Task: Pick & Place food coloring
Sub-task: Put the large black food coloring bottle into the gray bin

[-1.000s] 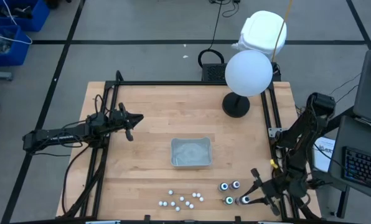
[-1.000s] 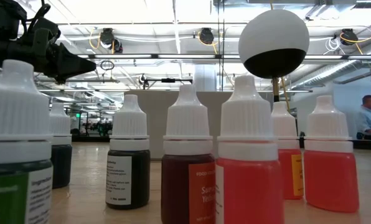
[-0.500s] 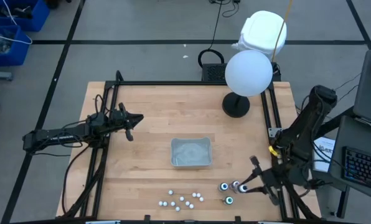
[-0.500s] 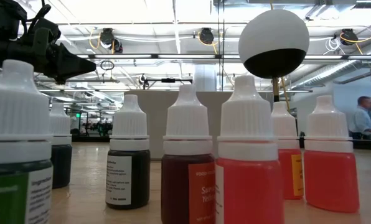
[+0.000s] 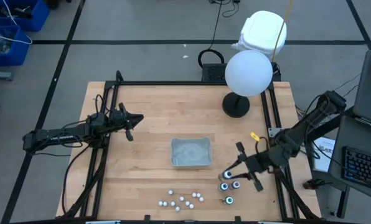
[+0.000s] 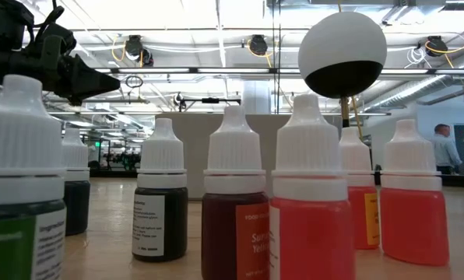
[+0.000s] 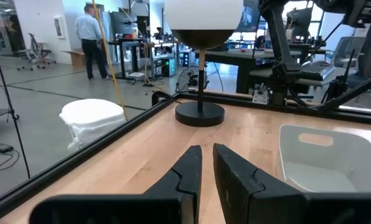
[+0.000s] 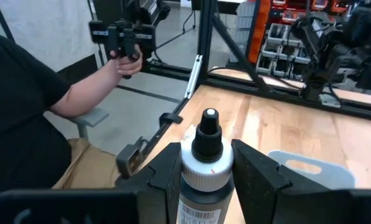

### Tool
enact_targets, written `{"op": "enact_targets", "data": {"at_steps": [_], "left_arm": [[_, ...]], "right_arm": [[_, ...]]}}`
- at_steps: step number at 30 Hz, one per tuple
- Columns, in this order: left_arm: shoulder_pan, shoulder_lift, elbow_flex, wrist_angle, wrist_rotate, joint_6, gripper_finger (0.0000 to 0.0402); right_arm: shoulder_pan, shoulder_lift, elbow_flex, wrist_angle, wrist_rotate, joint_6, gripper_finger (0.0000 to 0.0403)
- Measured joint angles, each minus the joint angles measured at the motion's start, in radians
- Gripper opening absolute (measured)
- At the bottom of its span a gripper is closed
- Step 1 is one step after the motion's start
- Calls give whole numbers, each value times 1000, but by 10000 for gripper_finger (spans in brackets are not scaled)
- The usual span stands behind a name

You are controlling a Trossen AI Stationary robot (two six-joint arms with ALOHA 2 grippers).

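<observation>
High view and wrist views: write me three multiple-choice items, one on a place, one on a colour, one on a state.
1. The left gripper waits: A over the table's left side; B inside the tray; C on the lamp.
2. The lamp globe is: A red; B white; C green.
3. The right gripper is: A open and empty; B out of view; C shut on a food coloring bottle.
Key: A, the high view shows it there; B, it looks white from above; C, the right wrist view shows the bottle gripped.
</observation>
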Motion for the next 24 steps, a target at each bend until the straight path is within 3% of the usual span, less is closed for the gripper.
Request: {"op": "enact_targets", "data": {"at_steps": [13, 24], "left_arm": [[0, 0, 0, 0, 0, 0, 47], [0, 0, 0, 6, 0, 6, 47]], "right_arm": [[-225, 66, 0, 79, -122, -50, 111], [-381, 208, 0, 333, -321, -65, 111]]}}
